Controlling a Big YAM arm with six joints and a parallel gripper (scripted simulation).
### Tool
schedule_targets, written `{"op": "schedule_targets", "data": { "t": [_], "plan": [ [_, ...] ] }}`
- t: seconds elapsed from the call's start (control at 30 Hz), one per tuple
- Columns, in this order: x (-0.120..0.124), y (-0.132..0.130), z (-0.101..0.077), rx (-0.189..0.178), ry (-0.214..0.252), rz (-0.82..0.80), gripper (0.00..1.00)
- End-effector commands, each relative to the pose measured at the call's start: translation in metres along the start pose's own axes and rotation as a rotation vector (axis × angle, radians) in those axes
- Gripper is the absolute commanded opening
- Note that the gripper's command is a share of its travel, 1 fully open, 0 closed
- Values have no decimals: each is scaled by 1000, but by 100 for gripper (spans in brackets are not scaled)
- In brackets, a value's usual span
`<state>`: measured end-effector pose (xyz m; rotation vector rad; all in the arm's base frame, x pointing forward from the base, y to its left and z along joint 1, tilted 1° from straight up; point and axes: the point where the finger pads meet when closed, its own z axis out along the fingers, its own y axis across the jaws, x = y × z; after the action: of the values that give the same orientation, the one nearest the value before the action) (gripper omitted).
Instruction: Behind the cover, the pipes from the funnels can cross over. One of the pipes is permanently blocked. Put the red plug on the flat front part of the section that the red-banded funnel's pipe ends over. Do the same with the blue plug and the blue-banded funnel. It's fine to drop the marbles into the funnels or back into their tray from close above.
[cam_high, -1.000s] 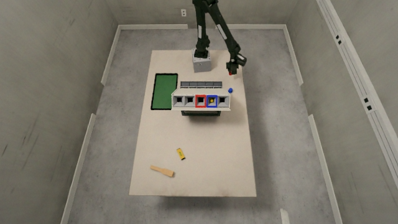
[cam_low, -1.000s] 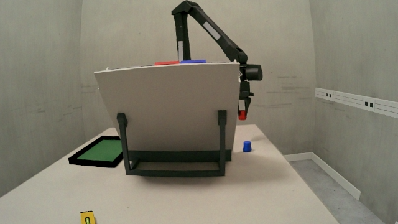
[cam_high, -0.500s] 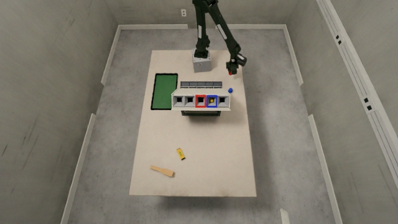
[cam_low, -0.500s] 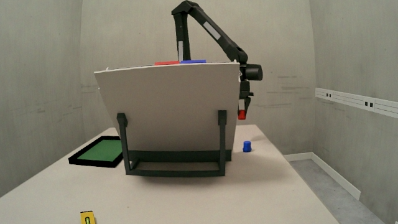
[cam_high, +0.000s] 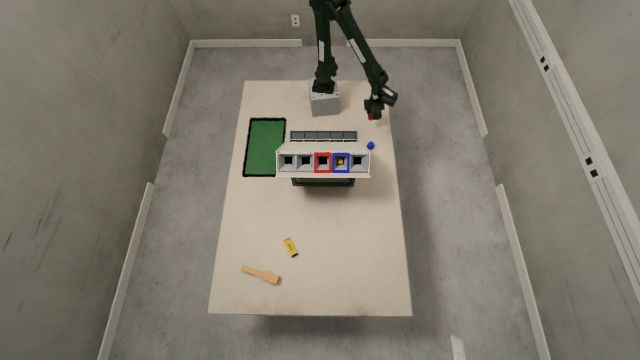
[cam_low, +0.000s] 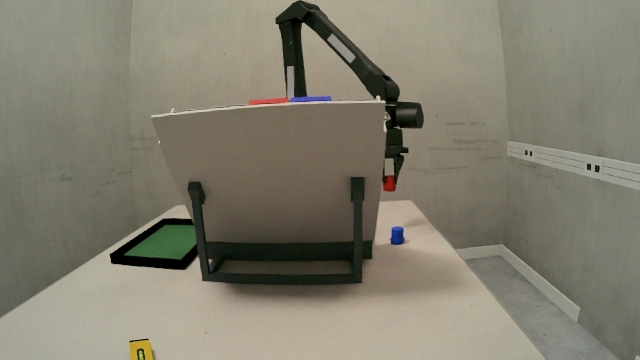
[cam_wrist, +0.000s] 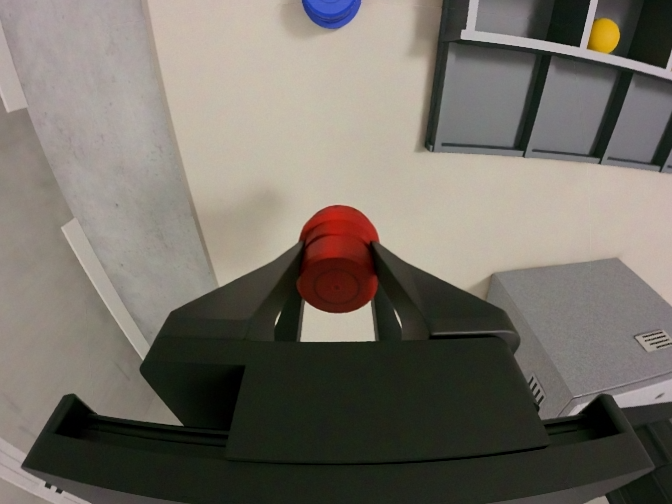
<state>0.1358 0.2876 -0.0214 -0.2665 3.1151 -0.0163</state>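
My gripper (cam_wrist: 337, 252) is shut on the red plug (cam_wrist: 337, 271) and holds it well above the table, to the right of the funnel rig; it also shows in the overhead view (cam_high: 371, 116) and the front view (cam_low: 389, 183). The blue plug (cam_high: 370, 145) stands on the table by the rig's right end; it also shows in the other views (cam_low: 397, 235) (cam_wrist: 331, 10). The red-banded funnel (cam_high: 322, 162) and blue-banded funnel (cam_high: 340, 161) sit side by side on the rig's top. A yellow marble (cam_high: 340, 161) lies in the blue funnel. Another yellow marble (cam_wrist: 603, 34) rests in a section behind the flat front parts (cam_wrist: 564, 111).
The white cover (cam_low: 272, 170) on a dark stand hides the pipes. A green tray (cam_high: 264, 146) lies left of the rig. The arm's grey base (cam_high: 324, 100) stands behind the sections. A yellow block (cam_high: 290, 247) and a wooden piece (cam_high: 260, 274) lie near the table's front.
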Motion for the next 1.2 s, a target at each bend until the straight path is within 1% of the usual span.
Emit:
{"op": "schedule_targets", "data": {
  "t": [0.0, 0.47, 1.17],
  "plan": [
    [-11, 18, -7, -16, -12, 0, 0],
    [-11, 17, -6, 0, 3, 2, 0],
    [-11, 19, -7, 0, 3, 1, 0]
  ]
}}
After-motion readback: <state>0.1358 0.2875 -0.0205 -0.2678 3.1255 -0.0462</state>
